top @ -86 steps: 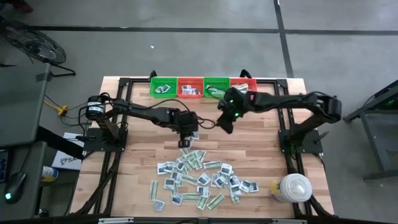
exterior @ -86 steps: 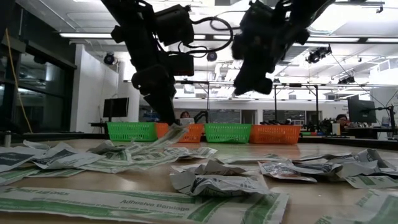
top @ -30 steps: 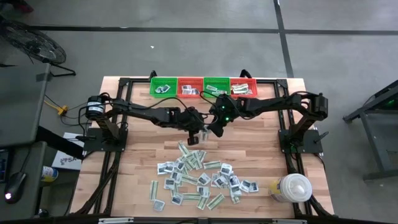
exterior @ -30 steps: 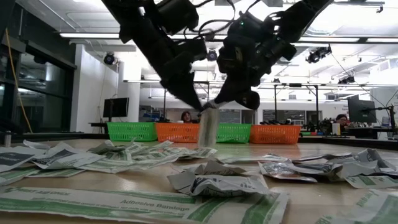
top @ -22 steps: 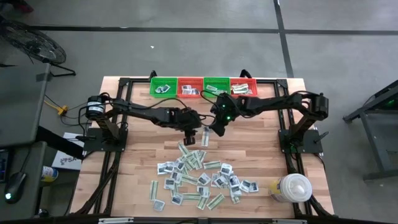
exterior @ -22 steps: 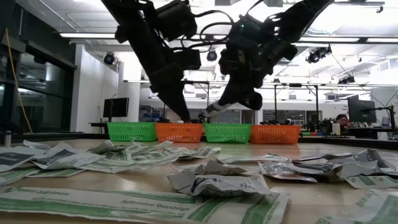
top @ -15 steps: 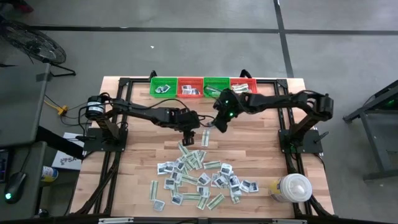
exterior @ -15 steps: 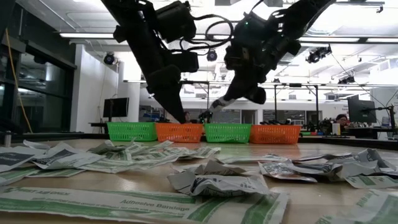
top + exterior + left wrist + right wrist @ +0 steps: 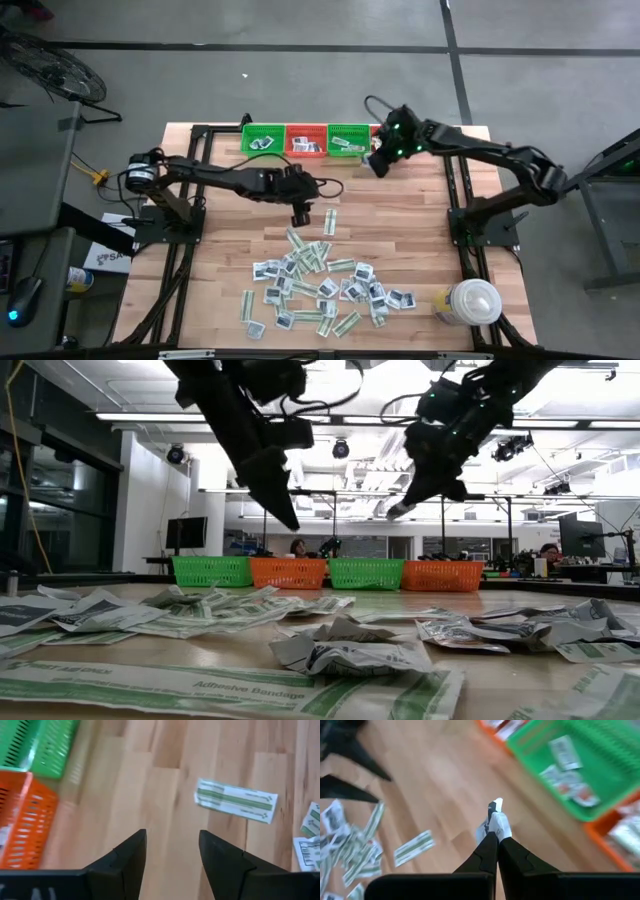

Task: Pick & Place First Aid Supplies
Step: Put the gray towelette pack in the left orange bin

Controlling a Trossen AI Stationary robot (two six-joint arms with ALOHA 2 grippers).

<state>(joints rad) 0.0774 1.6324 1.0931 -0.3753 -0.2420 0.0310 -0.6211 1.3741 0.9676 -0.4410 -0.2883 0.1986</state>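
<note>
Several small first aid packets (image 9: 320,285) lie in a loose pile on the near half of the wooden table. One pale-green strip packet (image 9: 329,222) lies flat by itself; my left gripper (image 9: 300,214) hovers open just left of it with nothing between its fingers (image 9: 220,862). My right gripper (image 9: 377,166) is shut on a small white packet (image 9: 496,816) in the air, just short of the second green basket (image 9: 347,140) in the far row. My right gripper pinches the small white packet by its lower edge (image 9: 495,826) between its two fingertips. The fingers slant down toward the near left. The packet shows edge-on, sticks out beyond the fingertips and hangs clear of the table.
A row of green and orange baskets (image 9: 305,140) with a few packets inside lines the far edge. A big white round lidded container (image 9: 470,302) stands at the near right corner. Bare wood lies between the pile and the baskets.
My left gripper has let go of the green strip that hung from it; the strip now lies flat on the table. My right gripper, shut on the small white packet, has swung up and toward the far right, from beside the left gripper to the baskets.
</note>
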